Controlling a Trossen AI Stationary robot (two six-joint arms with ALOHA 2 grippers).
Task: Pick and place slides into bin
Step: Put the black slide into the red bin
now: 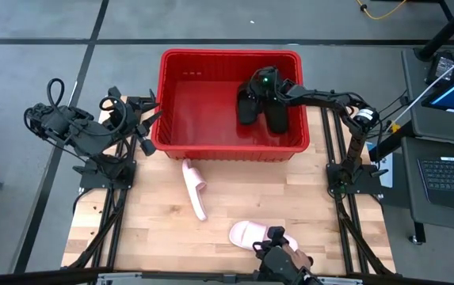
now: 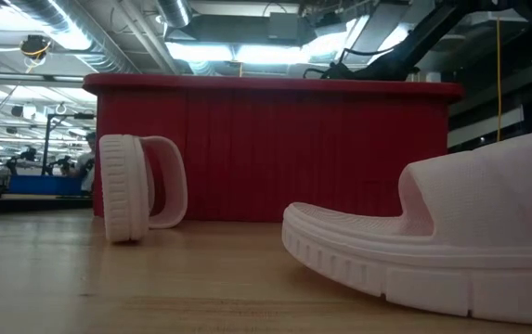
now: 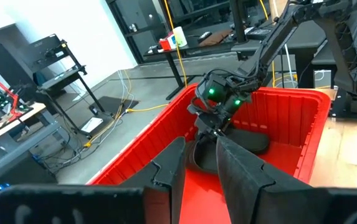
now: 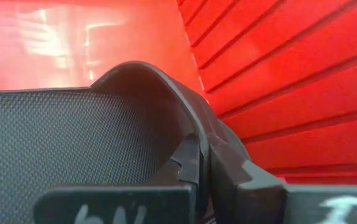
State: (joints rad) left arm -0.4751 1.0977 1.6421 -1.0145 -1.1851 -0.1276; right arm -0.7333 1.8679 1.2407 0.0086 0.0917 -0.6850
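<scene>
wood table (image 1: 163, 229) | laptop (image 1: 451, 180) rt | yellow cable (image 1: 385, 9) floor

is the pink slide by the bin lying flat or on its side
On its side: the pink slide stands on edge, sole vertical, just before the bin.

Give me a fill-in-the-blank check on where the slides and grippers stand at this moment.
1. The two black slides lie inside the red ____.
2. The number of pink slides on the wooden table is ____.
3. The right gripper is shut on the strap of a ____ slide.
4. The left gripper waits by the bin's ____ end in the high view.

Missing words: bin; two; black; left
</scene>
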